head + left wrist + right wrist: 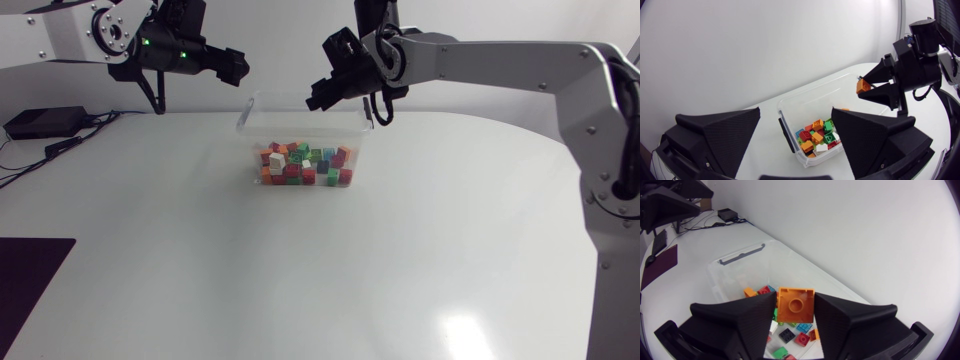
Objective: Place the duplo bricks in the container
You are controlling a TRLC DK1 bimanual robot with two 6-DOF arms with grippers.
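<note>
A clear plastic container (250,112) stands at the table's far middle with several coloured duplo bricks (305,165) on its floor. My right gripper (318,98) hangs above the container's far right corner. It is shut on an orange brick (795,305), which sits slightly tilted between its fingers, hollow underside toward the camera, over the brick pile (790,336). The left wrist view shows the same orange brick (862,86) at the right gripper's tips. My left gripper (240,68) hovers off the container's far left corner, open and empty, its fingers (720,135) spread wide above the container (782,107).
A black box with cables (45,122) lies at the far left of the table. A dark mat (30,275) covers the near left corner. The container's handle (740,257) faces my left arm.
</note>
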